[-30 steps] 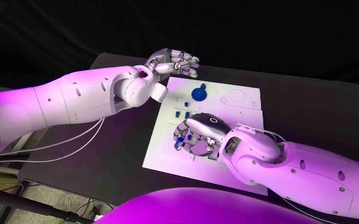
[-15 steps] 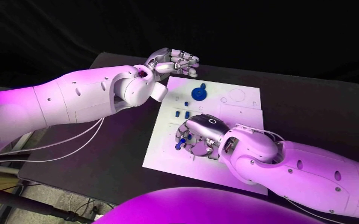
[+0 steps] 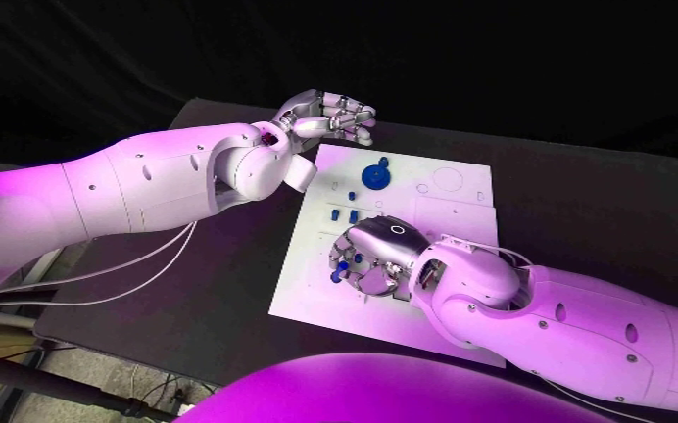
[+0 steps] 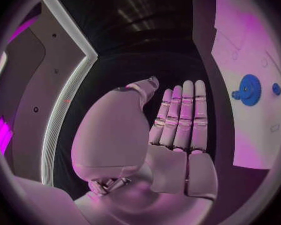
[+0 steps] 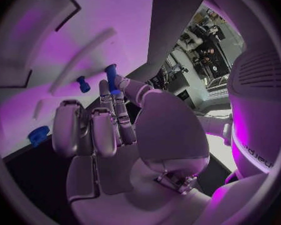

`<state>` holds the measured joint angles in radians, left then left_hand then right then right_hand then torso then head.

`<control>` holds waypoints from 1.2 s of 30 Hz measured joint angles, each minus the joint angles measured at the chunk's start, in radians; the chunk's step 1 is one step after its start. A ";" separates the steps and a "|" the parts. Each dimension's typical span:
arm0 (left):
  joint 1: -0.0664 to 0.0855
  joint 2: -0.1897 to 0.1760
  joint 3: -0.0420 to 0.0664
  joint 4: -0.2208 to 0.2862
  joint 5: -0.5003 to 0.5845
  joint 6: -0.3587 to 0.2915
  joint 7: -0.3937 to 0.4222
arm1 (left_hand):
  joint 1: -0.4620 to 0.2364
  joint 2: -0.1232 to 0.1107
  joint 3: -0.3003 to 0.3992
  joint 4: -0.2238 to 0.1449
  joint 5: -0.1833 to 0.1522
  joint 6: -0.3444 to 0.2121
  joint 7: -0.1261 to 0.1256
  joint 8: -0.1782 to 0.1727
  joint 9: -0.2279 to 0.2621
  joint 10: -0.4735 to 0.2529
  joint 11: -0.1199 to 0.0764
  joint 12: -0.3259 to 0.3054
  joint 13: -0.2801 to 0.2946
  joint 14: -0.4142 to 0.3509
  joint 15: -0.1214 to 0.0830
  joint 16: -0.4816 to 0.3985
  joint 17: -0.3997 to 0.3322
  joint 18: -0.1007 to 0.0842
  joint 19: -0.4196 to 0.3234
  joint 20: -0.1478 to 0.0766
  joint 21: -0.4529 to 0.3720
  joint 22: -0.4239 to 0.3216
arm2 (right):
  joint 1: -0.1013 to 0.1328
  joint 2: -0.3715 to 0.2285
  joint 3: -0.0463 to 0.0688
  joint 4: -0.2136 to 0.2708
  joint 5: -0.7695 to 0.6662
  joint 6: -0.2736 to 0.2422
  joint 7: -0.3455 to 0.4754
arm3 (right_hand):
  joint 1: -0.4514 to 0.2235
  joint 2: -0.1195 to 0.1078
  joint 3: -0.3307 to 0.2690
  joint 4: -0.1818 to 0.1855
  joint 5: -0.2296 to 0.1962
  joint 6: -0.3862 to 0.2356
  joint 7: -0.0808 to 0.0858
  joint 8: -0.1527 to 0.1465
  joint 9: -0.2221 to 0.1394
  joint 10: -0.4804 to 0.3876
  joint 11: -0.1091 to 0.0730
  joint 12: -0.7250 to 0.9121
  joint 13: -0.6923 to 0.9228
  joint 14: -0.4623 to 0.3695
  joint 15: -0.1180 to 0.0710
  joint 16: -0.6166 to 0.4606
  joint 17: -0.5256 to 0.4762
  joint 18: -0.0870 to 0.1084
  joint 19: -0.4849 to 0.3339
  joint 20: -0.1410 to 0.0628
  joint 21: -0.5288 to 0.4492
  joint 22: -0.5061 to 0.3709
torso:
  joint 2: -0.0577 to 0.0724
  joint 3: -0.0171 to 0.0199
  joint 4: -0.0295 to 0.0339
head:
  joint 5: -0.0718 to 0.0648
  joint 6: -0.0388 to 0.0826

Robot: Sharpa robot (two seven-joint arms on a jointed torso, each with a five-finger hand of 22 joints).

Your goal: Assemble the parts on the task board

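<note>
The black tabletop (image 3: 198, 276) fills the lower half of the head view, matte and dark, with the white task board (image 3: 438, 217) lying flat at its centre, a smooth rectangular plate marked with faint outlines and shallow recesses

The left arm (image 3: 127, 188) enters from the left edge of the frame, a bulky smooth white shell, bent so that the left hand (image 3: 328, 117) hangs past the board's upper left corner, above centre of the frame. Its silver fingers (image 4: 181, 115) are straight and laid side by side in the left wrist view, thumb alongside, and hold nothing

The right arm (image 3: 551, 315) comes in from the lower right of the frame, its rounded wrist over the lower middle of the board. The right hand (image 3: 370, 258) is turned palm down over the board's lower left part, fingers (image 5: 109, 117) curled downward. In the right wrist view a slim blue peg (image 5: 111, 78), cylindrical and upright, is pinched at the fingertips, well above the board's surface

A blue toothed gear (image 3: 374, 177) sits on the board's upper part, just above centre of the frame, round and flat with a small knob on top. Small blue parts (image 3: 345, 215) stand in a short row between the gear and the right hand; another small blue peg (image 5: 83, 84) stands on the board below the held one
</note>
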<state>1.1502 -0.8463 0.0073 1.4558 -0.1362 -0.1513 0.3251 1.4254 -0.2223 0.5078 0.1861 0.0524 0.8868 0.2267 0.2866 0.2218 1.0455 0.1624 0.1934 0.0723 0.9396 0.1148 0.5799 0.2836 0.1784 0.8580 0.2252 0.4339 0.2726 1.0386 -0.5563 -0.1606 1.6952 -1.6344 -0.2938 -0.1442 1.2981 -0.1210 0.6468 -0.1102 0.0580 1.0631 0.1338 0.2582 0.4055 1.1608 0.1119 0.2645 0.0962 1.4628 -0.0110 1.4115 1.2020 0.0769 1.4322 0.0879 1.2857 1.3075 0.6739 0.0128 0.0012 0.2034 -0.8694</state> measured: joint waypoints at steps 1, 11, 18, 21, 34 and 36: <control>0.000 0.000 0.000 0.000 0.000 0.000 0.000 | 0.000 0.000 0.000 0.000 0.000 0.000 0.000 0.000 0.000 0.000 0.000 0.000 0.000 0.000 0.000 0.000 0.000 0.000 0.000 0.000 0.000 0.000 | 0.000 0.001 0.000 0.000 -0.001 0.000 0.000 | 0.000 0.000 -0.002 -0.002 0.000 0.000 0.000 0.001 0.000 0.000 0.000 0.000 0.000 0.000 0.000 0.000 -0.001 0.000 0.000 0.000 0.000 0.000 | 0.000 0.0000 -0.0001 | 0.000 0.000; 0.000 -0.001 0.000 0.000 0.000 0.000 -0.001 | 0.000 0.000 0.000 0.000 0.000 0.000 0.000 0.000 0.000 0.000 0.000 0.000 0.000 0.000 0.000 -0.004 0.001 0.000 0.000 0.000 -0.004 -0.001 | -0.002 0.000 -0.004 -0.003 0.003 0.009 0.004 | -0.062 -0.056 -0.056 0.026 0.035 -0.102 0.026 -0.055 -0.024 -0.031 -0.027 -0.035 -0.012 0.003 0.011 -0.004 -0.013 0.000 -0.015 0.015 -0.032 0.000 | 0.000 0.0000 -0.0004 | -0.001 -0.002; 0.000 -0.005 0.000 0.000 0.000 0.000 -0.002 | 0.000 0.000 0.000 0.000 0.000 0.000 0.000 0.000 0.000 0.000 0.000 0.000 0.000 0.000 0.000 -0.004 0.001 0.000 0.000 0.000 -0.004 -0.001 | -0.003 -0.020 -0.005 0.006 0.015 0.009 0.014 | -0.081 -0.073 -0.083 0.033 0.035 -0.156 0.037 -0.089 -0.038 -0.106 -0.005 -0.055 -0.025 0.005 0.027 -0.015 -0.038 0.000 -0.042 0.031 -0.105 0.000 | -0.001 0.0001 0.0002 | -0.002 -0.003; 0.000 -0.006 0.000 0.000 0.000 0.000 -0.002 | 0.000 0.000 0.000 0.000 0.000 0.000 0.000 0.000 0.000 0.000 0.000 0.000 0.000 0.000 0.000 -0.004 0.001 0.000 0.000 0.000 -0.004 -0.002 | -0.003 -0.031 -0.005 0.014 0.022 0.001 0.021 | -0.081 -0.073 -0.084 0.035 0.035 -0.159 0.034 -0.089 -0.039 -0.113 -0.005 -0.055 -0.025 0.005 0.027 -0.015 -0.041 0.000 -0.047 0.036 -0.111 0.000 | -0.001 0.0006 0.0002 | -0.001 -0.003; 0.000 -0.006 0.000 -0.002 0.000 0.000 -0.003 | 0.000 0.000 0.000 0.000 0.000 0.000 0.000 0.000 0.000 0.000 0.000 0.000 0.000 0.000 0.000 -0.004 0.001 0.000 0.000 0.000 -0.004 -0.002 | 0.012 -0.144 0.005 0.097 0.062 -0.107 0.061 | -0.071 -0.082 -0.118 0.036 0.035 -0.177 0.041 -0.104 -0.043 -0.173 0.002 -0.045 -0.026 0.005 0.034 -0.037 -0.078 0.016 -0.075 0.043 -0.184 0.001 | -0.001 0.0012 -0.0015 | -0.013 0.005; 0.000 -0.006 0.000 -0.002 0.001 0.000 -0.004 | 0.000 0.000 0.000 0.000 0.000 0.000 0.000 0.000 0.000 0.000 0.000 0.000 0.000 0.000 0.000 -0.004 0.001 0.000 0.000 0.000 -0.004 -0.002 | 0.028 -0.183 0.009 0.115 0.083 -0.128 0.070 | -0.066 -0.077 -0.120 0.038 0.041 -0.165 0.047 -0.104 -0.041 -0.133 0.001 -0.018 -0.020 0.005 0.034 -0.037 -0.076 0.016 -0.073 0.040 -0.171 0.000 | -0.002 0.0012 -0.0017 | -0.022 0.009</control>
<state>1.1501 -0.8526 0.0071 1.4534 -0.1357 -0.1509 0.3215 1.4254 -0.2223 0.5078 0.1861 0.0524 0.8868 0.2267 0.2866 0.2218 1.0455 0.1625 0.1934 0.0721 0.9396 0.1148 0.5760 0.2843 0.1785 0.8579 0.2252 0.4298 0.2703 1.0667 -0.7388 -0.1520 1.8105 -1.5513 -0.4214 -0.0741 1.2325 -0.1976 0.5266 -0.0727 0.0989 0.8985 0.1809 0.1547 0.3642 1.0277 0.1129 0.2469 0.0764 1.4681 0.0233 1.3747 1.1260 0.0932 1.3593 0.1282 1.1142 1.3080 0.6714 0.0139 -0.0005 0.1818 -0.8608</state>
